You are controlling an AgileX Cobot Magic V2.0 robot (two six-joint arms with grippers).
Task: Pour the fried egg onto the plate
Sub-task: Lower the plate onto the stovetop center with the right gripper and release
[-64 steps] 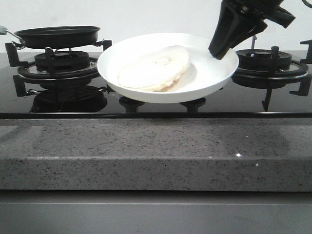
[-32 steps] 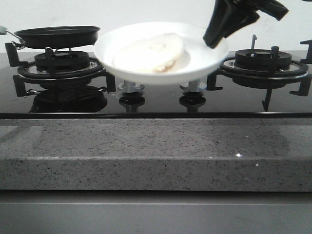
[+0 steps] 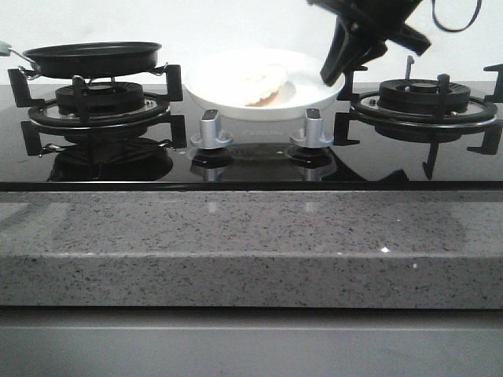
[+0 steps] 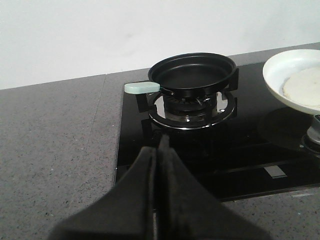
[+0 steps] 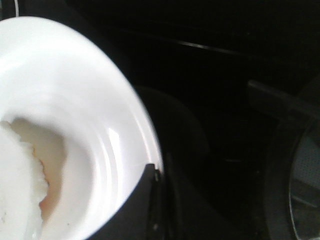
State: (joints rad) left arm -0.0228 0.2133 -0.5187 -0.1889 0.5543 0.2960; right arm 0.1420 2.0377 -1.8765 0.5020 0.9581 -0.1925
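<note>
The white plate [image 3: 236, 98] sits low over the middle of the hob, behind the two silver knobs, with the pale fried egg [image 3: 258, 82] lying in it. My right gripper [image 3: 328, 77] is shut on the plate's right rim; in the right wrist view the fingers [image 5: 152, 175] pinch the rim of the plate [image 5: 100, 100] beside the fried egg [image 5: 20, 170]. My left gripper [image 4: 159, 150] is shut and holds nothing, near the front left of the hob. The plate [image 4: 280, 85] and the fried egg [image 4: 305, 85] also show in the left wrist view.
A black frying pan [image 3: 93, 59] with a pale green handle [image 4: 141, 88] rests on the left burner [image 3: 98, 106]. The right burner [image 3: 424, 98] stands bare. Two silver knobs [image 3: 208, 129] sit on the glass hob, with a grey speckled counter [image 3: 251, 243] in front.
My right gripper has carried the plate with the egg backward and down, from near the camera toward the hob's middle. The left gripper and the pan have not moved.
</note>
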